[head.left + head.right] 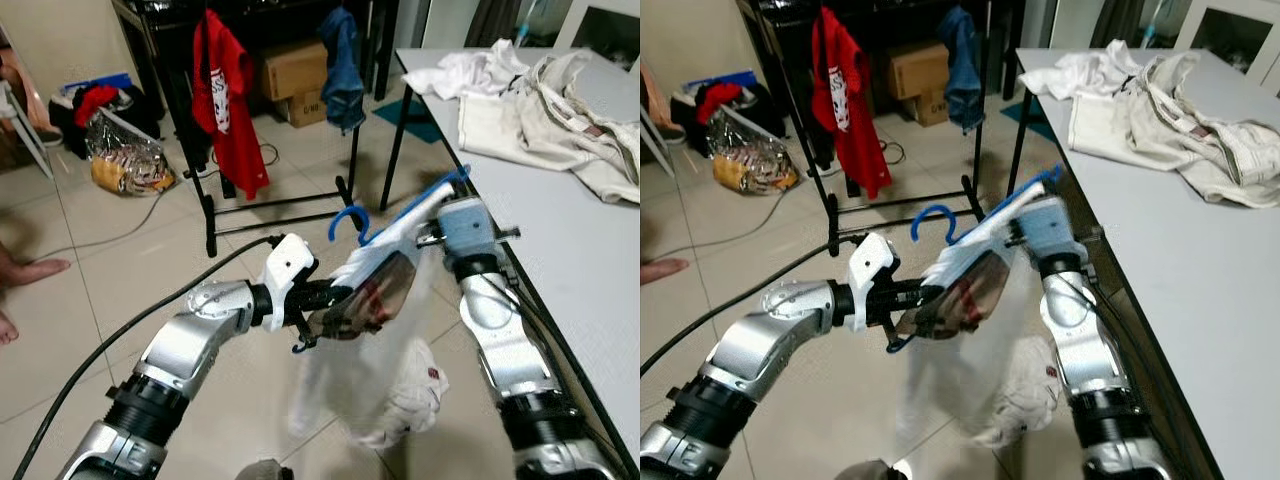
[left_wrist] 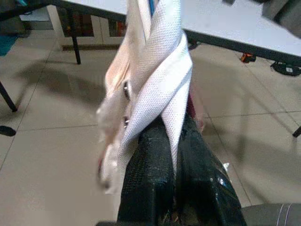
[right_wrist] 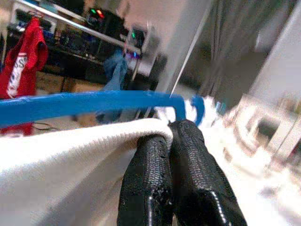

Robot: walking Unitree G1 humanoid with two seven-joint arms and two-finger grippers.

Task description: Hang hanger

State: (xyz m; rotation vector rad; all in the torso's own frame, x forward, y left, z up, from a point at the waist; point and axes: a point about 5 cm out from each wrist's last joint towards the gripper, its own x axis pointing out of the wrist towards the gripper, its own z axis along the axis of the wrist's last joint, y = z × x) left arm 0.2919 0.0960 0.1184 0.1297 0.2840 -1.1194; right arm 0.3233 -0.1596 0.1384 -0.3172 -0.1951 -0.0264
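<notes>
Left claw [image 2: 176, 155] clamped on white shirt [image 1: 385, 375]; right claw [image 3: 170, 141] pinches its collar under the blue hanger [image 1: 400, 215]. Rack [image 1: 215, 215] well ahead. Keep both grips, hook level; rail probably above frame.

To my right, the grey tabletop [image 1: 600, 260] carries crumpled pale clothes [image 1: 540, 110]. On the tiled floor [image 1: 120, 270] lie cardboard boxes [image 1: 295, 75] and a foil bag [image 1: 125, 155].

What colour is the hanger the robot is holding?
Blue. The hanger shows best in the right wrist view, above the white garment.
</notes>
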